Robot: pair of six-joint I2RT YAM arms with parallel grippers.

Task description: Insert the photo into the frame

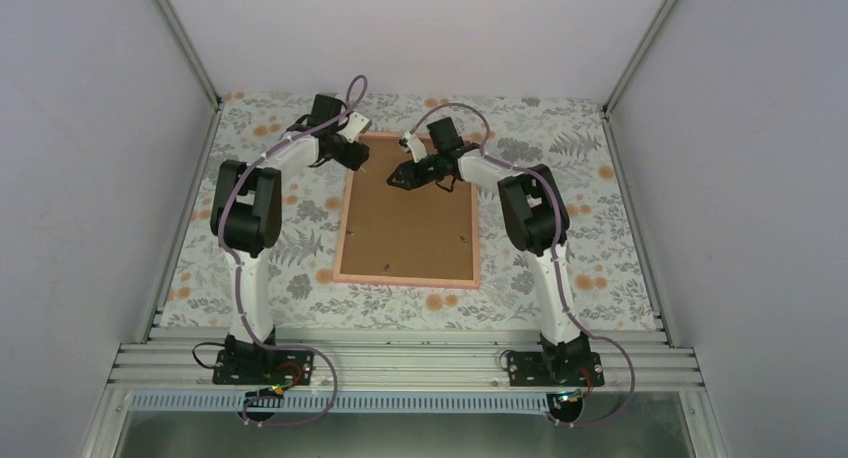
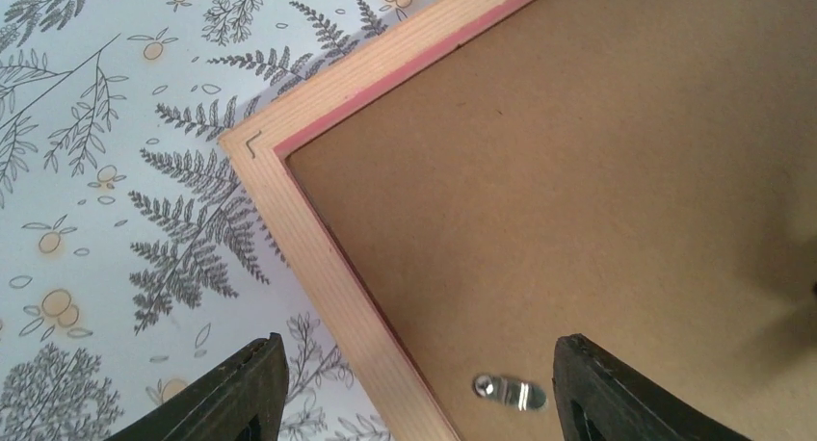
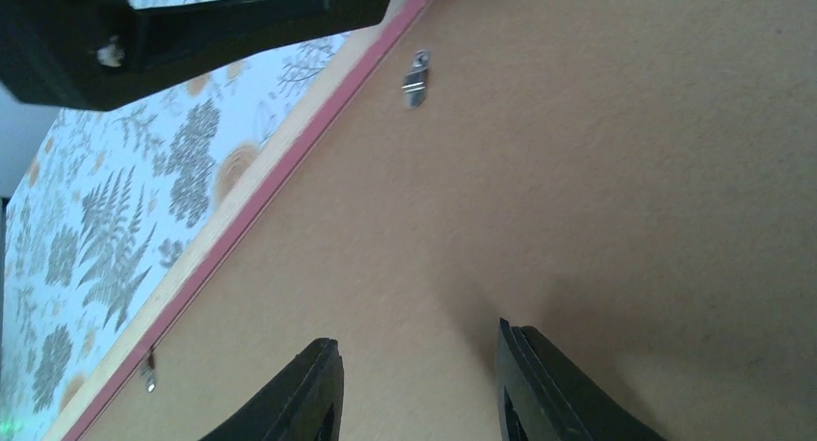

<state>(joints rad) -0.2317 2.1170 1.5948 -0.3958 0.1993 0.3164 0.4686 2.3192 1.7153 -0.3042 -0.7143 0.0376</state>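
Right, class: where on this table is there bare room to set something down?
Bare cloth right of the frame to the wall, and a strip between its near edge and the rail. Crowded: its far end, under the left gripper and right gripper.

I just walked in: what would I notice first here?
A pink frame lies back-up in the middle of the flowery table, filled with a brown board. Both tools hang over its far end: the left tool at the corner, the right tool above the board.
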